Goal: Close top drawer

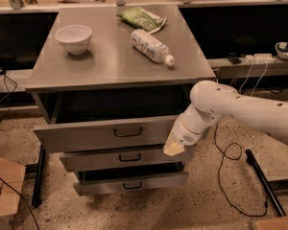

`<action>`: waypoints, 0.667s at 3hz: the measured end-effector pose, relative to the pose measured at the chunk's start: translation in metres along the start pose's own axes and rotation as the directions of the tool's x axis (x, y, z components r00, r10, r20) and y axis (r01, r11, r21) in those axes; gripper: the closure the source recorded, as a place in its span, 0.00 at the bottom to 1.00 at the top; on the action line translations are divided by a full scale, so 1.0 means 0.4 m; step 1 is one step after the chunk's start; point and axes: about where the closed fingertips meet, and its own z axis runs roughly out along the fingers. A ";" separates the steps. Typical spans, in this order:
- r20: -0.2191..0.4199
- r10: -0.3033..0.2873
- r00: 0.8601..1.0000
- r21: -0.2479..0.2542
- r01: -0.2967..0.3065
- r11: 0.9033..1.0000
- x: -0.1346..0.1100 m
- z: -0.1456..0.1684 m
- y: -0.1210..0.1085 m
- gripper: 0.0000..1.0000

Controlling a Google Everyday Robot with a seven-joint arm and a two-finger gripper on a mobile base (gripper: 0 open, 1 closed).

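The top drawer (86,137) of the grey cabinet stands pulled out, its dark inside showing under the cabinet top. Its dark loop handle (128,132) is at front centre. My gripper (174,147), on the white arm reaching in from the right, is at the right end of the top drawer's front, touching or very close to it. The two shorter drawers below, the middle drawer (101,159) and the bottom drawer (105,185), also stick out a little.
On the cabinet top (110,66) are a white bowl (73,37), a plastic bottle (151,46) lying on its side and a green bag (141,18). A black cable (225,166) and a dark bar (264,181) lie on the floor at the right. A cardboard box (2,195) is at the left.
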 end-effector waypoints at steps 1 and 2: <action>0.040 -0.009 0.999 0.045 0.007 0.999 -0.012 0.017 -0.086 1.00; 0.040 -0.009 0.999 0.045 0.007 0.999 -0.012 0.017 -0.084 1.00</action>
